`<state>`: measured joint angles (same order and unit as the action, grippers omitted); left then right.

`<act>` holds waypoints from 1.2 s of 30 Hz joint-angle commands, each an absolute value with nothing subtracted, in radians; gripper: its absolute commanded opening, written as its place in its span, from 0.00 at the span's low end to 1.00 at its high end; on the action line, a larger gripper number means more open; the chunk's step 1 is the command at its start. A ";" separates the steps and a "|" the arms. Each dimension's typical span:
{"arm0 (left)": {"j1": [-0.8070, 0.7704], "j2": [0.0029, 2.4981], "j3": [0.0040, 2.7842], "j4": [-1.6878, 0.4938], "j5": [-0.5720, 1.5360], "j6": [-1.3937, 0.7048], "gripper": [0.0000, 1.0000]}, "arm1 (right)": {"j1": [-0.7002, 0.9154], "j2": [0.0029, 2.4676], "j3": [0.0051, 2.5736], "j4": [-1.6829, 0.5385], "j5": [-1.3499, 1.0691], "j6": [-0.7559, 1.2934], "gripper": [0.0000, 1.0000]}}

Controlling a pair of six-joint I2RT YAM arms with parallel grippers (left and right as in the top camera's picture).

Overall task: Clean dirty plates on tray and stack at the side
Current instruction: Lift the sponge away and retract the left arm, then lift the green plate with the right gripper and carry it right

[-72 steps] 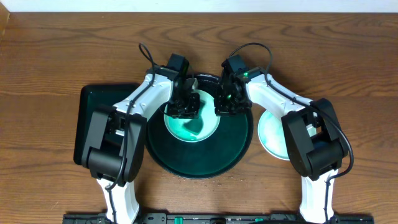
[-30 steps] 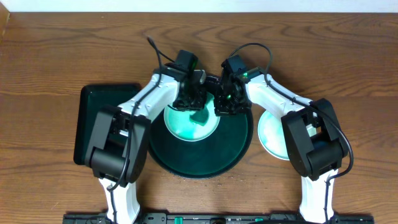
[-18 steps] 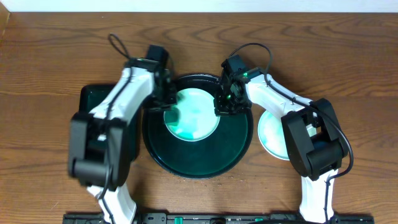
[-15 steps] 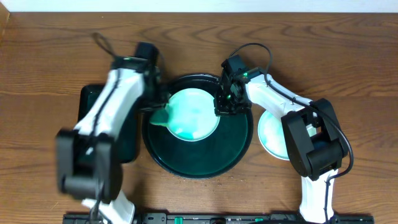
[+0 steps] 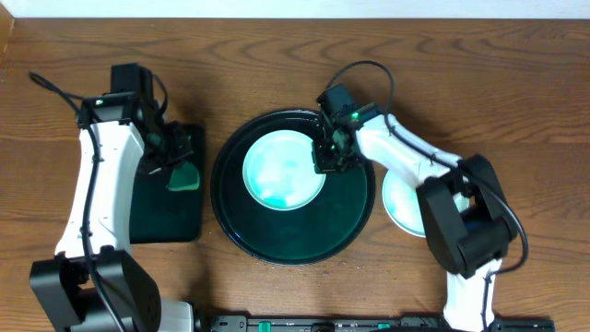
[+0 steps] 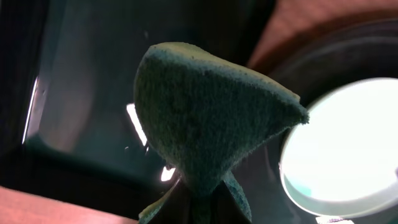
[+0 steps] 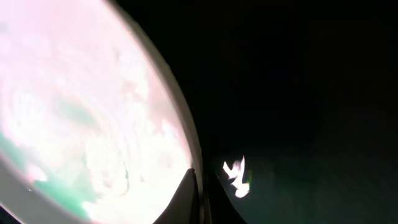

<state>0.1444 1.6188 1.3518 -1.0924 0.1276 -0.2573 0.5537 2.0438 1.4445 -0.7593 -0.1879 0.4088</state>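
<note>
The left jaws hang above the rectangular tray (image 5: 152, 217), the smaller black one at the left of the worktop (image 5: 461, 65). They are pinched tight on a green sponge (image 5: 182, 176), which flares out wide beyond the fingertips in the wrist view. The sponge is over the tray's right-hand part, near its edge.

The round tray (image 5: 286, 244), black with a raised rim, sits in the middle. One pale turquoise plate (image 5: 284, 169) lies in it, toward the far side, with a green smear across its lower left (the rest is washed out by glare).

The right jaws are down at that plate's right edge. In the wrist view the rim runs in between the two fingertips (image 7: 188, 186) with almost no gap, so they look closed on it.

A second plate (image 5: 398, 198), also pale turquoise, rests on the bare wood just beside the round tray's right rim, partly hidden under the right arm.
</note>
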 commanded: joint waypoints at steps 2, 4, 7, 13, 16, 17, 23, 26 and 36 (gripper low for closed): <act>0.198 1.652 1.330 -1.087 0.118 -0.237 0.07 | 0.631 1.913 1.446 -0.796 0.163 0.383 0.01; 0.215 1.661 1.330 -1.081 0.118 -0.236 0.07 | 0.664 1.882 1.446 -0.818 0.287 0.379 0.01; 0.231 1.673 1.330 -1.064 0.118 -0.232 0.07 | 0.718 1.844 1.446 -0.850 0.461 0.377 0.01; 0.237 1.695 1.330 -1.030 0.115 -0.229 0.07 | 0.826 1.776 1.446 -0.899 0.742 0.377 0.01; 0.237 1.716 1.330 -1.024 0.115 -0.229 0.07 | 0.875 1.737 1.446 -0.931 0.839 0.377 0.01; 0.237 1.721 1.330 -1.024 0.115 -0.229 0.07 | 0.892 1.726 1.446 -0.939 0.872 0.377 0.01; 0.237 1.749 1.330 -1.022 0.115 -0.229 0.07 | 0.982 1.660 1.446 -0.952 1.069 0.376 0.01; 0.237 1.750 1.330 -1.019 0.115 -0.229 0.07 | 1.013 1.634 1.446 -0.956 1.168 0.369 0.01; 0.237 1.751 1.330 -1.015 0.115 -0.229 0.07 | 1.105 1.627 1.445 -0.955 1.419 0.335 0.01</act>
